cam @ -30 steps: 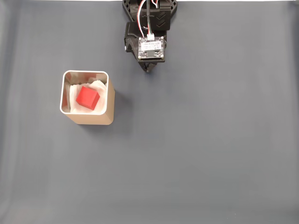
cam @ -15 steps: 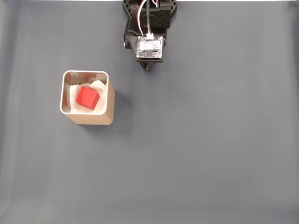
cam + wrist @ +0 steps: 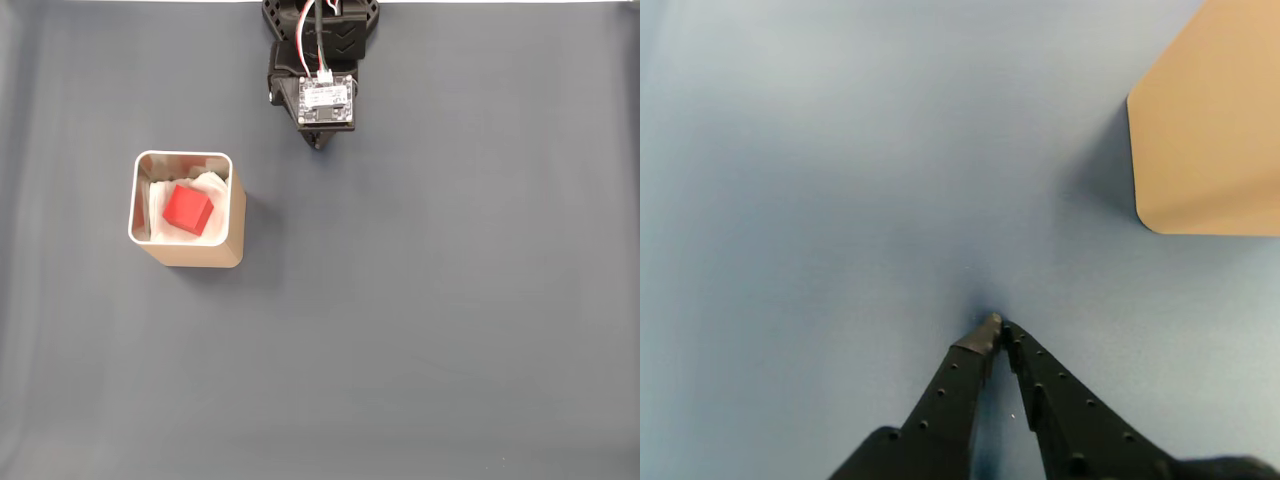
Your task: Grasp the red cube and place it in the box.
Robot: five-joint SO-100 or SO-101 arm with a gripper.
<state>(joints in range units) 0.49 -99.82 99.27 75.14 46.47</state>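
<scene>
The red cube (image 3: 187,208) lies on the white lining inside the box (image 3: 238,222) at the left of the fixed view (it looks light, stiff and easy to pinch across two flat faces), well apart from the gripper (image 3: 997,325), whose fingers are together and empty.

Red cube (image 3: 187,208) tilted on white lining, inside tan box (image 3: 236,215)

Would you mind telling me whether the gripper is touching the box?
Apart. In the fixed view, bare grey table separates the gripper from the box, which holds the red cube.
</scene>
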